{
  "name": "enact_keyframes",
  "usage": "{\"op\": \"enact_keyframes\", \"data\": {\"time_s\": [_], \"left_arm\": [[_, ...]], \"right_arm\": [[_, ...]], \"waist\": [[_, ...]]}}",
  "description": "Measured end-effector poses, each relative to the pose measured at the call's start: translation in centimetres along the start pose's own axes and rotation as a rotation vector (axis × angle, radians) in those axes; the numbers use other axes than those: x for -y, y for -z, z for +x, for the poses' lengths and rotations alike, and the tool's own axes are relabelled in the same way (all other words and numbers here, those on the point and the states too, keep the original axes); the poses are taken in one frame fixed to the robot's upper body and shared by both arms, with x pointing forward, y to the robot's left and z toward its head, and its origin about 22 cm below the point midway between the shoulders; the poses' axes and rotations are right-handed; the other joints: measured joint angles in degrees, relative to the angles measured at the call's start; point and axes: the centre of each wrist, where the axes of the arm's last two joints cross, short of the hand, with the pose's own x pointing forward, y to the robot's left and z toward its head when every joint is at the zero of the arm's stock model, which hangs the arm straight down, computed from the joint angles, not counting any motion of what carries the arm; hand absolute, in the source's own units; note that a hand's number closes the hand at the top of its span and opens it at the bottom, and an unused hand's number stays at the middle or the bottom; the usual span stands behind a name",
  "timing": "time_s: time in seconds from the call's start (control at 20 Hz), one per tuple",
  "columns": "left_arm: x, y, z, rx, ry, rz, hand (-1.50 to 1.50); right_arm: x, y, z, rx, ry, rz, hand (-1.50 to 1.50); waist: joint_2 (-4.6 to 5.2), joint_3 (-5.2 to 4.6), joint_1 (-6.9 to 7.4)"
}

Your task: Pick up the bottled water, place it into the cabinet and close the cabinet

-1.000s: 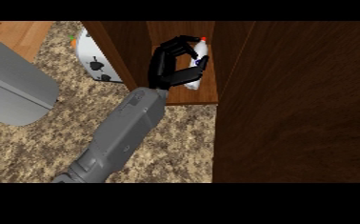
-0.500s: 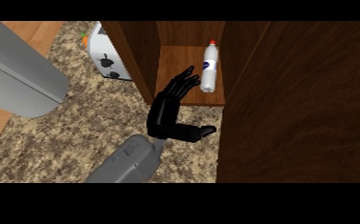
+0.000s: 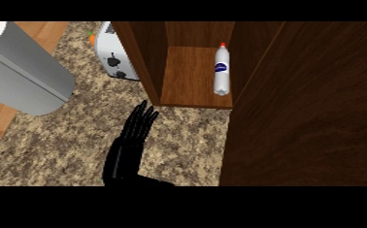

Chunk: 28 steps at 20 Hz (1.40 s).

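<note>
Item, bottled water [image 3: 222, 71]: on the cabinet [image 3: 143, 52] shelf [image 3: 188, 76], along its right edge just beside the inner wall, red cap toward the back, base near the front edge; whether it stands or lies I cannot tell; nothing holds it. Item, left hand [image 3: 129, 147]: over the counter [image 3: 186, 144] before the shelf's front left corner, fingers straight and together, fully open, holding nothing; well apart from the bottle. Item, door [image 3: 301, 115]: the broad dark panel right of the shelf, which I read as the cabinet door standing open. Item, toaster [image 3: 114, 59]: white, on the counter just beside the cabinet's left wall. Item, grey shape [image 3: 28, 76] at the left edge: I take it for a fixed part of the kitchen. Judgement: placing looks done, closing remains. Risks: my hand must cross the opening to reach the door, and a low sweep could clip the bottle; a bottle so near the front edge could foul the closing door; a push near the hinge side may slip off.
</note>
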Motion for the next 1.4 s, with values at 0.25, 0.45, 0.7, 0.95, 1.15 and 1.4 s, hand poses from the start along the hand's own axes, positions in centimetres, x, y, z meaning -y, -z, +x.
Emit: {"op": "enact_keyframes", "data": {"time_s": [0.25,0.45,0.7,0.95,1.15,1.4], "left_arm": [[-2.7,-3.1,2.0,0.016,0.015,-0.017,-1.50],[-5.1,-5.1,4.1,0.034,0.037,-0.021,-1.50],[-8.0,-7.4,6.9,0.062,0.057,-0.021,-1.50],[-10.2,-9.4,9.1,0.061,0.054,-0.040,-1.50],[-11.8,-9.9,10.6,0.065,0.061,-0.063,-1.50],[-13.1,-10.5,11.8,0.049,0.062,-0.092,-1.50]], "right_arm": [[0.8,0.6,0.2,-0.012,-0.009,0.185,1.50],[1.0,1.3,0.3,-0.011,-0.024,0.269,1.50],[0.6,2.4,0.2,-0.002,-0.029,0.289,1.50],[-0.2,3.6,0.1,-0.005,-0.018,0.295,1.50],[-0.2,5.0,0.1,0.005,-0.048,0.346,1.50],[0.2,7.2,0.3,0.044,-0.120,0.443,1.50]], "waist": [[-0.12,-0.16,0.51],[-0.04,-0.28,0.80],[0.40,-0.33,1.49],[0.97,-0.40,2.34],[1.57,-0.47,3.55],[1.75,-0.67,5.32]]}}
